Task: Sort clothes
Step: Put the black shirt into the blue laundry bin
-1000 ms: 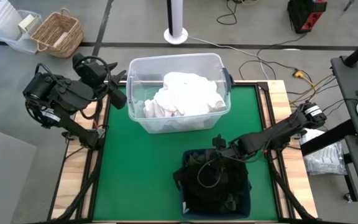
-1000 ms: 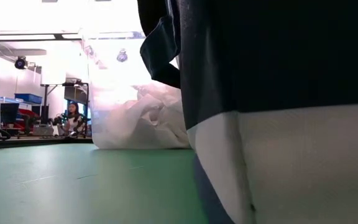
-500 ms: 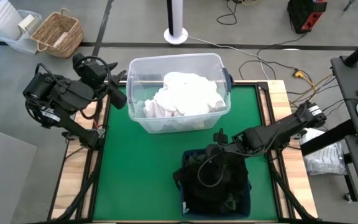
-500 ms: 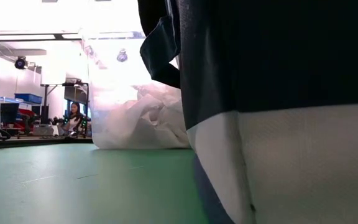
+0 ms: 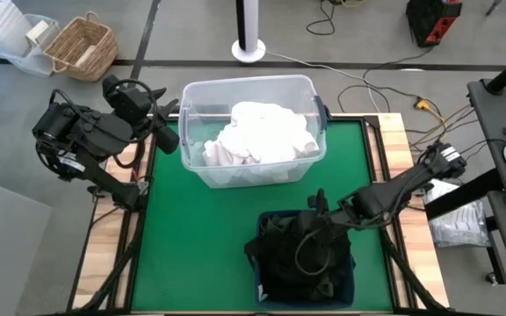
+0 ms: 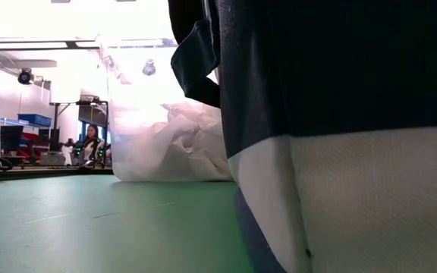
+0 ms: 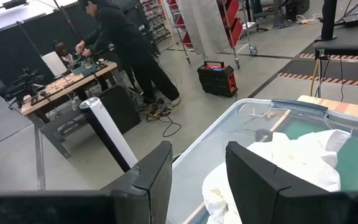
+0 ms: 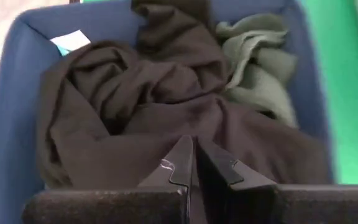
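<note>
White clothes fill clear tub; dark clothes fill navy bin beside it. Mat bare; sorting appears still under way. Right gripper clenched, empty, over bin; left gripper part-open, empty, beside tub.

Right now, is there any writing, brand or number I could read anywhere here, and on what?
None can be read in any view.
A pale tag lies in the navy bin beside the dark clothes: too blurred to tell whether it bears print.
The clear tub shows no label.
</note>
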Tool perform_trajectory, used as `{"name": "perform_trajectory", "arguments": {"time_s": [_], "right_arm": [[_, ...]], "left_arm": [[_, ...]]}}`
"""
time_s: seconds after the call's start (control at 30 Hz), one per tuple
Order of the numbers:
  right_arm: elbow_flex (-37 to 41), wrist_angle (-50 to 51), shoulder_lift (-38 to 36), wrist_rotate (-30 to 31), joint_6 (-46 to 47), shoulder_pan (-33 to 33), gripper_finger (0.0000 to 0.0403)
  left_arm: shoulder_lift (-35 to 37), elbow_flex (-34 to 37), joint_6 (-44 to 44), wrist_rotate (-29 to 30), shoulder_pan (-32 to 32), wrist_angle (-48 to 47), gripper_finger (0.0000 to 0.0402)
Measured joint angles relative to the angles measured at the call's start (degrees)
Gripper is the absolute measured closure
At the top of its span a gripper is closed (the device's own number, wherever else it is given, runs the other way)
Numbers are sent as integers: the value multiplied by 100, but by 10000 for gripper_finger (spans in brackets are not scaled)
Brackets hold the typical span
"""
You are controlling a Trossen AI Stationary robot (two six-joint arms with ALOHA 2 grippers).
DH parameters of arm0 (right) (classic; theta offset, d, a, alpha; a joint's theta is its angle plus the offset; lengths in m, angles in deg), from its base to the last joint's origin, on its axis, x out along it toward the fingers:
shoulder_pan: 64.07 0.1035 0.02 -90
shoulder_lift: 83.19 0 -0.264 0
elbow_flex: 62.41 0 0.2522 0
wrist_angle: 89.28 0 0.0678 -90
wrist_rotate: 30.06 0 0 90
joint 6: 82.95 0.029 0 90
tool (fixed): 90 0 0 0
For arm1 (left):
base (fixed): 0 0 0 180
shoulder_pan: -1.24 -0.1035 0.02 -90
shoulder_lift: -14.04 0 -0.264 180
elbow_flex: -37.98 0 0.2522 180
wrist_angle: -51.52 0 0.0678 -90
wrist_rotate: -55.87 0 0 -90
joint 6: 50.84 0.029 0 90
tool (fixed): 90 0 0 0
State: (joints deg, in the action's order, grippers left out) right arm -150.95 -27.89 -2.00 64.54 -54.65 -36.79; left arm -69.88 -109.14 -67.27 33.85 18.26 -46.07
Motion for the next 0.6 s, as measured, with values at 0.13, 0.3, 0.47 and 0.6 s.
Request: {"name": "perform_trajectory", "arguments": {"time_s": [0.13, 0.3, 0.47, 0.6], "right_arm": [[537, -393, 70, -13, 191, 52, 390], [1183, -879, 67, -7, 219, 60, 390], [1567, -1224, 59, 0, 331, 58, 390], [1349, -975, -4, -23, 419, 60, 390]], "left_arm": [[0, 0, 0, -2, 0, 0, 271], [0, 0, 0, -2, 0, 0, 271], [0, 0, 0, -3, 2, 0, 271], [0, 0, 0, -4, 0, 0, 271]]}}
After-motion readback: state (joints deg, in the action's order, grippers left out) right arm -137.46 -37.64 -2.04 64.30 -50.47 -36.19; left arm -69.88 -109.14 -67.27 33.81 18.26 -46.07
